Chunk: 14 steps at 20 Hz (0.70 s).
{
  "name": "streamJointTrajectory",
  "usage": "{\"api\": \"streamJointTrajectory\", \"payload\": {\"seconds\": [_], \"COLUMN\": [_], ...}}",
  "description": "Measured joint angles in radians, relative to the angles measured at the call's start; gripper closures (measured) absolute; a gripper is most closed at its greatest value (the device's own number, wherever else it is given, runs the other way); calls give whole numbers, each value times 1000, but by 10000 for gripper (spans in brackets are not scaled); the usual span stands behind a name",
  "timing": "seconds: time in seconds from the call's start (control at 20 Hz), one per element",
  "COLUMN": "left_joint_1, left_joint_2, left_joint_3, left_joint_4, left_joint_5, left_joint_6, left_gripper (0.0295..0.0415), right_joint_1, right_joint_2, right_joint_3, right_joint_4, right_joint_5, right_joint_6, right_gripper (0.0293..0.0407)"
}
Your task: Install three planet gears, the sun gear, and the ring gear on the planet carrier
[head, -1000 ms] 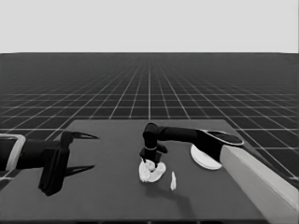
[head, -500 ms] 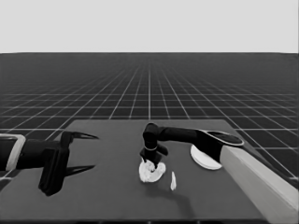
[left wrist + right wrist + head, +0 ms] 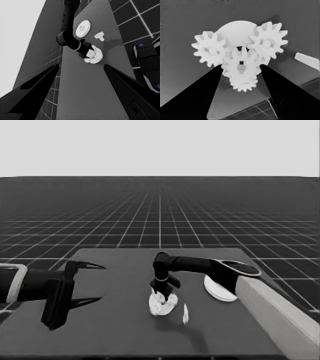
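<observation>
The planet carrier, the smaller round part, lies mid-table under my right gripper. In the right wrist view the carrier bears three planet gears: one on one side, one on the other, and one partly covered. The sun gear overlaps all three over the centre, and my right gripper is shut on it, fingers against its sides. The ring gear, the larger round part, lies to the right behind the right arm. My left gripper waits open at the table's left end.
A thin white piece lies just right of the carrier, also seen as the T-shaped piece in the left wrist view beside the ring gear. Dark machinery with blue lights stands past the table's edge.
</observation>
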Motion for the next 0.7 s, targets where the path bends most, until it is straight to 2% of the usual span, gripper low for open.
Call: {"api": "streamJointTrajectory", "payload": {"seconds": [0.7], "left_joint_1": [0], "left_joint_2": [0], "left_joint_3": [0], "left_joint_4": [0], "left_joint_5": [0], "left_joint_6": [0], "left_gripper": [326], "right_joint_1": [0], "right_joint_2": [0], "right_joint_3": [0], "right_joint_4": [0], "right_joint_5": [0], "right_joint_6": [147], "right_gripper": [390]}}
